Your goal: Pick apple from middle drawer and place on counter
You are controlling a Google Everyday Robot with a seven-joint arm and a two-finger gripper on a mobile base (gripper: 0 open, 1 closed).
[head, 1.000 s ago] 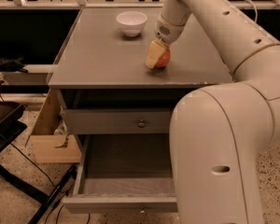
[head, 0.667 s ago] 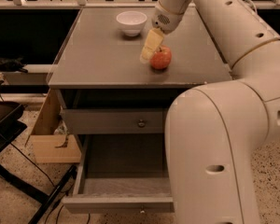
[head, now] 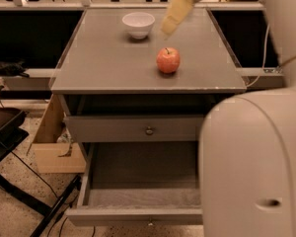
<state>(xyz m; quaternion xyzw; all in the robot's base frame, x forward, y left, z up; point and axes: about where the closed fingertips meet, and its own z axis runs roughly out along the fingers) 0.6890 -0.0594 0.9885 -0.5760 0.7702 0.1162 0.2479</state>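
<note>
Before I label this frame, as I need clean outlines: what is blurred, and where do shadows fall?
Camera view: the gripper is a yellowish smear above the back of the counter, right of the white bowl; the apple is crisp, a small dark shadow under it; the middle drawer darkens toward its back; the robot body at right looks soft-edged.

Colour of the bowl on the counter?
The bowl is plain white, in the camera view. The claw hangs just right of it, over the counter.
</note>
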